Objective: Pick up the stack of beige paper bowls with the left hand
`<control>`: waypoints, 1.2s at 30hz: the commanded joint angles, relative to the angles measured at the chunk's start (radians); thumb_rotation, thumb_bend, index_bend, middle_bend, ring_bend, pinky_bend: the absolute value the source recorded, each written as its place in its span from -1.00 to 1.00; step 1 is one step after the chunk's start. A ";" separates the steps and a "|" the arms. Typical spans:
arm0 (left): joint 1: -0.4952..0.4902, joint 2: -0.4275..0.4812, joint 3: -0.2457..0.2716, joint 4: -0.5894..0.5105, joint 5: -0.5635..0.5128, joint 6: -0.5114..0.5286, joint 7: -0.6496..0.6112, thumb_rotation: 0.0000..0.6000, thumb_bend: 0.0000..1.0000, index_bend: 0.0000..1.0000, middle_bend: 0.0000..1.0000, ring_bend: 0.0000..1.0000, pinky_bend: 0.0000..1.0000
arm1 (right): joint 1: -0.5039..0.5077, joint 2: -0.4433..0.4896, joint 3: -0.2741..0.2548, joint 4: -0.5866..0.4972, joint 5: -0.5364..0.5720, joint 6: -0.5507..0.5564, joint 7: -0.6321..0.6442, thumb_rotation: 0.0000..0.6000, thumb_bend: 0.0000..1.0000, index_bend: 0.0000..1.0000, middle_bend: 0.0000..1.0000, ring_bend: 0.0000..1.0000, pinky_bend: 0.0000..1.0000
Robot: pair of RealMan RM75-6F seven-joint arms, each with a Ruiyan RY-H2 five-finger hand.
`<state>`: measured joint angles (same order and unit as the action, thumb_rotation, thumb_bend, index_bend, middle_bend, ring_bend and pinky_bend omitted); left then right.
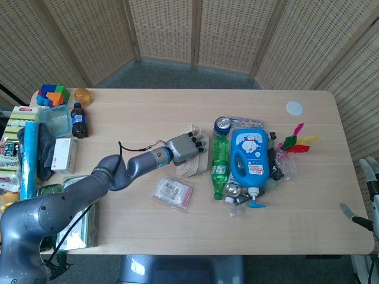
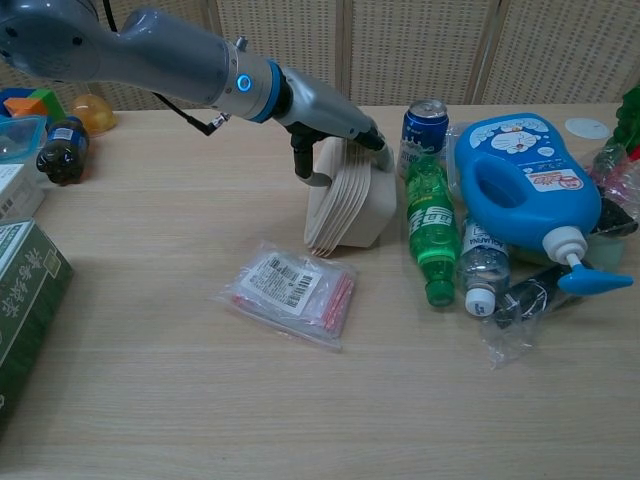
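— Beige paper, a stack of nested bowls (image 2: 345, 205), stands tipped on its side near the middle of the pale wooden table (image 1: 148, 225). Where is the left hand (image 1: 182, 147)?

— Right on the stack. In the chest view the grey left hand (image 2: 330, 125) comes down over the top edge of the bowls: the fingers (image 2: 368, 140) lie over the far, right-hand side, and the thumb hooks down the near, left-hand side, so the rims are pinched between them.

— Are the bowls off the table?

— I cannot tell. From the chest camera the lower edge looks to be at the tabletop, though a small gap would be hard to see.

— What sits around them?

— A green plastic bottle (image 2: 430, 238) lies just beside the stack on its right, and I cannot say whether they touch. Behind the bottle stands a blue drinks can (image 2: 425, 123), and further right lies a big blue detergent jug (image 2: 525, 188) with a blue pump spout. A clear plastic packet with a barcode label and red contents (image 2: 290, 292) lies flat in front of the stack, close to it.

— And the right hand?

— It shows at the right edge of the head view, open and well above the table.

— Anything at the far left?

— A small dark cola bottle (image 1: 79, 120), a clear blue tub (image 1: 56, 121), coloured toy blocks (image 1: 53, 94) and a white carton (image 1: 64, 155), all well apart from the bowls.
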<state>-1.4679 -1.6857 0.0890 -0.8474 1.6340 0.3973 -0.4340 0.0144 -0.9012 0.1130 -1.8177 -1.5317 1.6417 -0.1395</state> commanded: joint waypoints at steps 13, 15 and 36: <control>0.073 0.022 -0.061 0.007 -0.068 0.098 0.057 1.00 -0.42 0.58 0.41 0.37 -0.59 | 0.006 -0.007 0.006 0.008 0.000 -0.008 0.009 0.89 -0.67 -1.00 -1.00 -1.00 -1.00; 0.083 0.041 -0.072 -0.009 -0.081 0.107 0.061 1.00 -0.42 0.58 0.40 0.38 -0.58 | 0.008 -0.008 0.007 0.010 -0.001 -0.010 0.011 0.91 -0.67 -1.00 -1.00 -1.00 -1.00; 0.208 0.366 -0.249 -0.373 -0.274 0.285 0.265 1.00 -0.42 0.57 0.37 0.35 -0.52 | 0.032 -0.033 0.007 0.030 -0.018 -0.039 0.028 0.90 -0.67 -1.00 -1.00 -1.00 -1.00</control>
<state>-1.2802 -1.3609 -0.1296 -1.1768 1.3937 0.6546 -0.2014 0.0448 -0.9326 0.1202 -1.7889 -1.5492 1.6047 -0.1126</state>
